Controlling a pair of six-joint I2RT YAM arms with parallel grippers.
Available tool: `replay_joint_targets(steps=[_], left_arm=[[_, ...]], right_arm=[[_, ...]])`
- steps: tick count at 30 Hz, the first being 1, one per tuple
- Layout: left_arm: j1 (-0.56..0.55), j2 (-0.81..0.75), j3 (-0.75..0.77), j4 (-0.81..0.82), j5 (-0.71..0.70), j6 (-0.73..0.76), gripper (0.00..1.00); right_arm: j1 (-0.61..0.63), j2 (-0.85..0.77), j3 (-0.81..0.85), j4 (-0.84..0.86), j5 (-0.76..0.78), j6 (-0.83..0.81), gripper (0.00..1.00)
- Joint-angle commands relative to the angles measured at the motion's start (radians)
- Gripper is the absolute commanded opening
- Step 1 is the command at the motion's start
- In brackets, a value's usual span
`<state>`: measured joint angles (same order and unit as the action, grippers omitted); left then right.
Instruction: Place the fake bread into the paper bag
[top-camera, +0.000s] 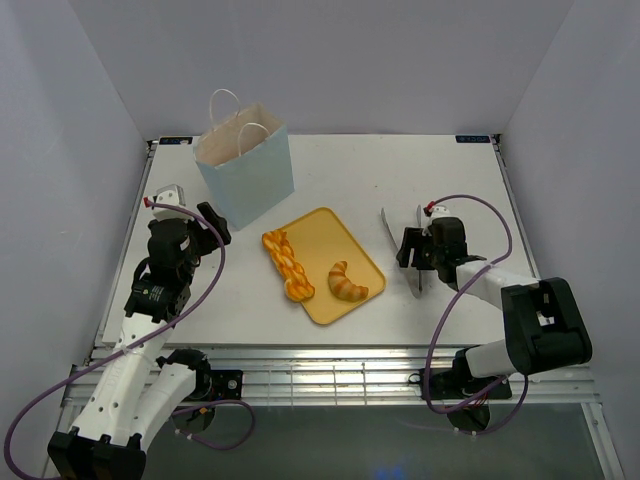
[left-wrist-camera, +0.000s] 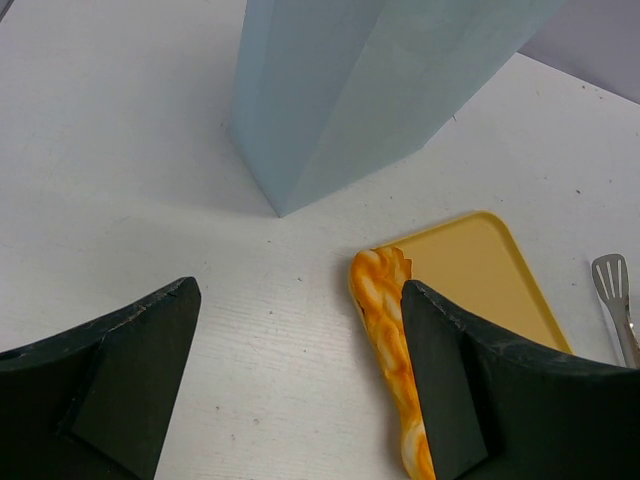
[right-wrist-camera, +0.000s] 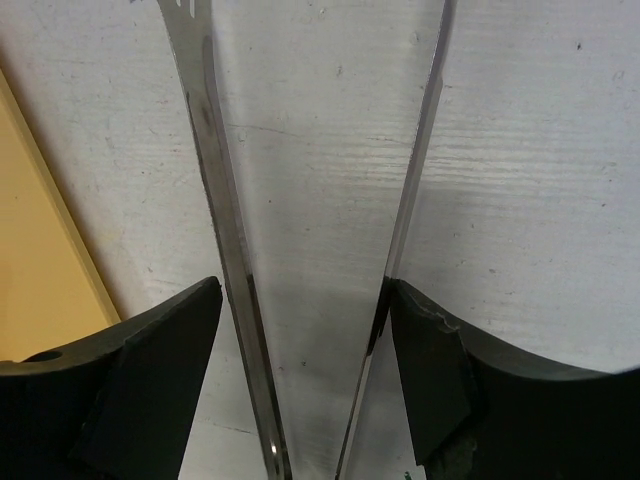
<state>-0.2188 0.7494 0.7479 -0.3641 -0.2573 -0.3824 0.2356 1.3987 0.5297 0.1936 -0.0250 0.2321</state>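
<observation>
The pale blue paper bag (top-camera: 245, 165) stands upright at the back left, and its lower wall fills the top of the left wrist view (left-wrist-camera: 380, 90). An orange braid (top-camera: 286, 265) lies on the left edge of the yellow tray (top-camera: 325, 235), and a croissant (top-camera: 347, 282) lies on the tray's near part. My left gripper (top-camera: 218, 222) is open and empty over bare table left of the braid (left-wrist-camera: 378, 300), just short of the bag. My right gripper (right-wrist-camera: 305, 290) is open and straddles the metal tongs (right-wrist-camera: 215, 170). Its right finger touches one tong arm.
The tongs (top-camera: 386, 225) lie flat on the table right of the tray, with their tips also showing in the left wrist view (left-wrist-camera: 612, 285). The tray edge shows in the right wrist view (right-wrist-camera: 35, 270). White walls close in the table on three sides.
</observation>
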Motion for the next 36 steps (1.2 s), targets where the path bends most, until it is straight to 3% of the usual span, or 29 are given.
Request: replay_joint_targets(steps=[1, 4, 5, 11, 13, 22, 30, 36], left_arm=[[0.003, -0.005, 0.001, 0.021, 0.016, 0.007, 0.92], [0.004, -0.007, 0.001, 0.021, 0.016, 0.007, 0.92], [0.003, -0.008, 0.001, 0.021, 0.018, 0.007, 0.92], [0.003, -0.013, 0.001, 0.021, 0.016, 0.007, 0.92], [0.003, -0.016, 0.002, 0.020, 0.013, 0.007, 0.92], [0.004, -0.013, 0.001, 0.022, 0.015, 0.011, 0.92], [0.002, 0.002, 0.005, 0.027, 0.052, 0.027, 0.93], [0.002, 0.002, 0.001, 0.025, 0.046, 0.027, 0.93]], right_arm=[[0.005, -0.016, 0.047, -0.017, 0.020, -0.008, 0.75], [0.005, -0.038, 0.070, -0.046, 0.020, -0.007, 0.79], [0.005, -0.046, 0.079, -0.069, 0.019, -0.007, 0.98], [0.008, -0.119, 0.144, -0.172, 0.051, -0.004, 0.99], [0.030, -0.154, 0.183, -0.192, 0.079, -0.016, 0.90], [0.247, -0.234, 0.435, -0.402, 0.391, -0.047, 0.90], [0.311, -0.268, 0.521, -0.468, 0.413, -0.020, 0.90], [0.312, -0.322, 0.466, -0.393, 0.396, -0.025, 0.90]])
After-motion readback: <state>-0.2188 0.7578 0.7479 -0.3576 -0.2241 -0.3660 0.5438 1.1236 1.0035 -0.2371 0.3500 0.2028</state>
